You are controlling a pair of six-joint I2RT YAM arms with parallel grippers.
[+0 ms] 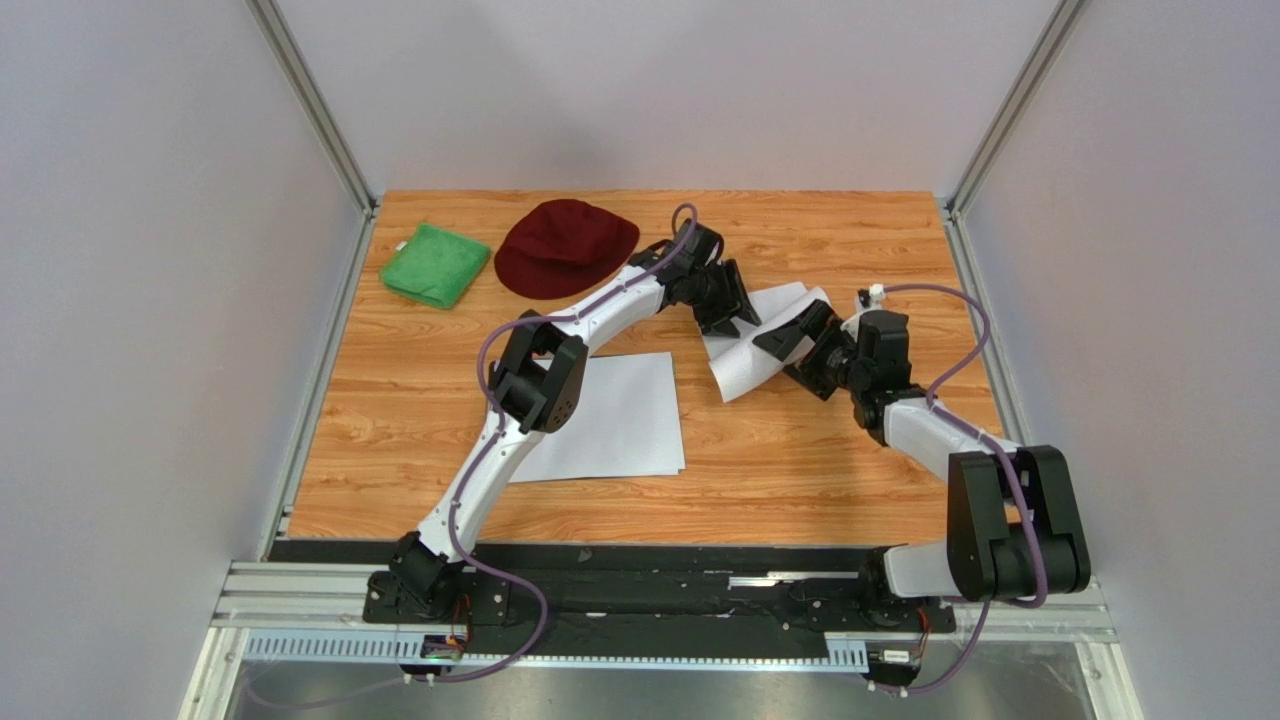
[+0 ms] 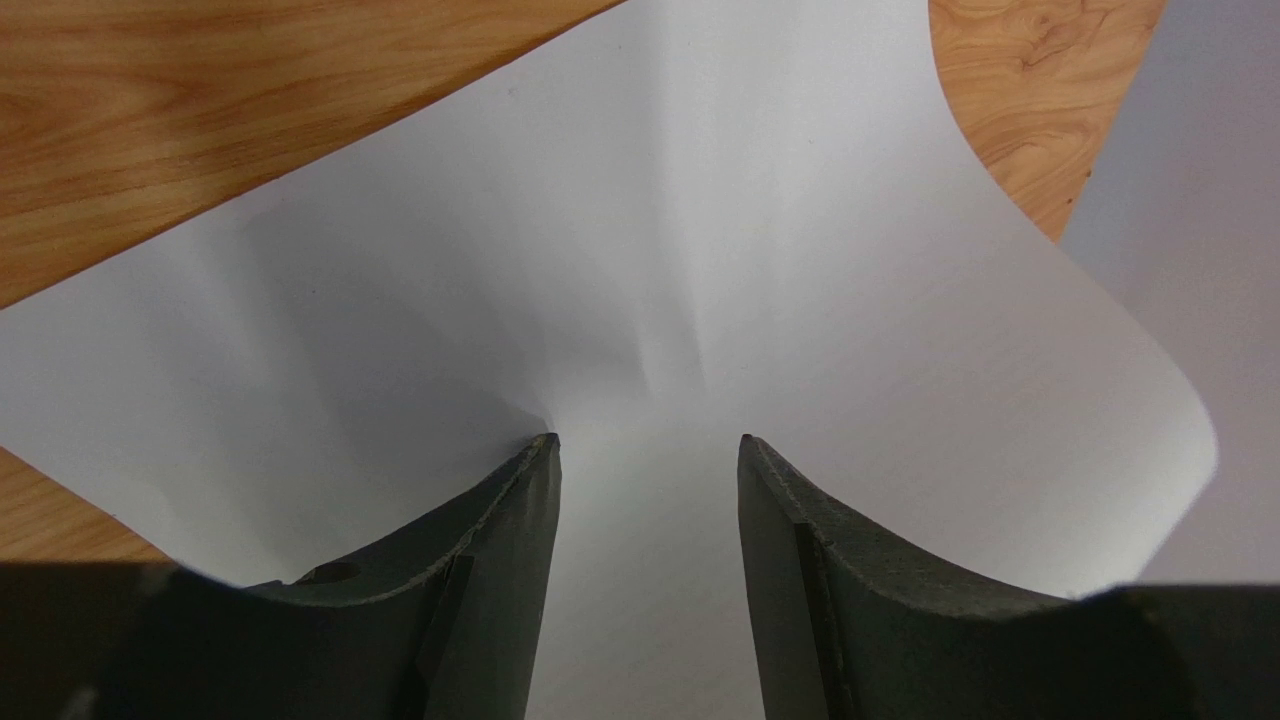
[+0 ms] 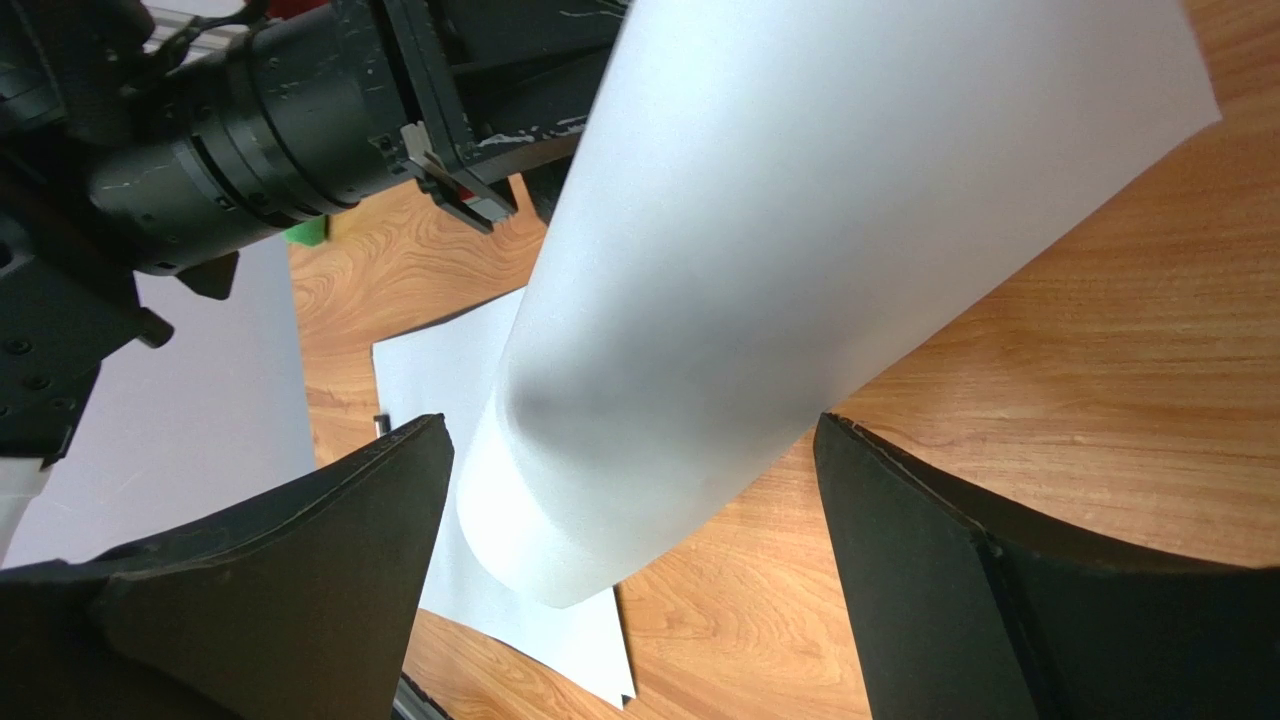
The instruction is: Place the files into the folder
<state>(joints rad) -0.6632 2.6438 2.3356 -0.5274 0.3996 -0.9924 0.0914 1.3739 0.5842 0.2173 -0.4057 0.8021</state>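
Observation:
One of the files, a white sheet (image 1: 744,368), lies right of centre, buckled and partly lifted off the wood. My left gripper (image 1: 739,308) stands over its far end. In the left wrist view this gripper (image 2: 646,443) has its jaws apart, tips against the sheet (image 2: 676,225), which puckers between them. My right gripper (image 1: 789,338) is at the sheet's right side. It is wide open (image 3: 633,423), and the curled sheet (image 3: 781,225) hangs between its jaws untouched. Another file (image 1: 624,413) lies flat left of centre. The folder is hidden; a thin dark sliver peeks from under the flat sheet (image 3: 451,360).
A dark red cap (image 1: 564,245) and a green cloth (image 1: 434,264) sit at the back left of the wooden table (image 1: 842,465). Grey walls with metal posts close in both sides and the back. The left arm stretches over the flat sheet.

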